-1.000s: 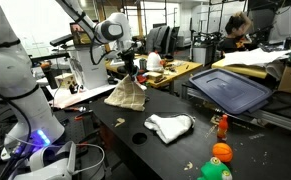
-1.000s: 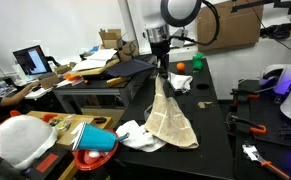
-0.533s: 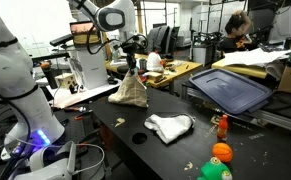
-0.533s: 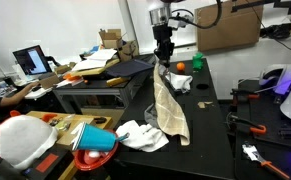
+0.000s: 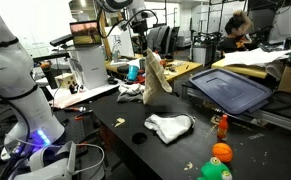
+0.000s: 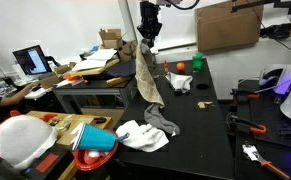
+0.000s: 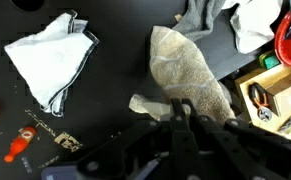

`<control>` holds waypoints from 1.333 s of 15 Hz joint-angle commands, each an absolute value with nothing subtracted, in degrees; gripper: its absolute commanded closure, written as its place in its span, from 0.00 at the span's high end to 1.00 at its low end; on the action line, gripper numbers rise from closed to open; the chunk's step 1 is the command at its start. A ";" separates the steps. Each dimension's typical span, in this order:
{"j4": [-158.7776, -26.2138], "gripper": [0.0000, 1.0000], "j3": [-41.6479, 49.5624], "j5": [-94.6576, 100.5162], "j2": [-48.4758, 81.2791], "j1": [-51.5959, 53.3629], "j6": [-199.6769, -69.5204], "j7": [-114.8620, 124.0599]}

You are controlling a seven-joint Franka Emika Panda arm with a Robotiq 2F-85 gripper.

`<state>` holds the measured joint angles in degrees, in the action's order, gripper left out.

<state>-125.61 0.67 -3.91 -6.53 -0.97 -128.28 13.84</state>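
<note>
The gripper [image 6: 148, 40] has climbed well above the black table [image 6: 210, 115] over the last second, its fingers pressed together on the top corner of the beige towel [image 6: 147, 80]; a second ago that towel fanned out as a wide tent with its hem spread on the tabletop; now it hangs as a narrow, nearly straight strip toward the far side of the table, in both exterior views; the gripper has also drifted sideways with it, away from where the tent stood; whether the lowest tip still brushes the surface cannot be told; the wrist view looks down the hanging towel [image 7: 190, 75] from just above the closed fingertips; a crumpled grey cloth [image 6: 165, 122] lies on the table just below the towel's lower end, and a white folded cloth [image 5: 170, 127] lies nearer, untouched and in the same place as before; judging from this, the pinch has held and nearly all the towel's weight now hangs from it
</note>
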 commanded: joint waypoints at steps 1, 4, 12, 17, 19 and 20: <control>-126.45 0.01 1.20 -4.51 -10.45 -1.69 -128.17 12.99; -128.56 0.01 2.08 -4.62 -14.41 -2.13 -127.84 9.88; -128.32 0.01 6.78 -9.74 -21.74 -0.92 -114.89 -8.22; -121.70 0.01 6.14 -12.11 -16.57 -1.50 -104.18 -5.91; -119.30 0.01 4.98 -11.28 -13.79 -1.75 -102.69 -1.96; -118.10 0.01 4.35 -10.85 -12.34 -1.89 -102.28 0.52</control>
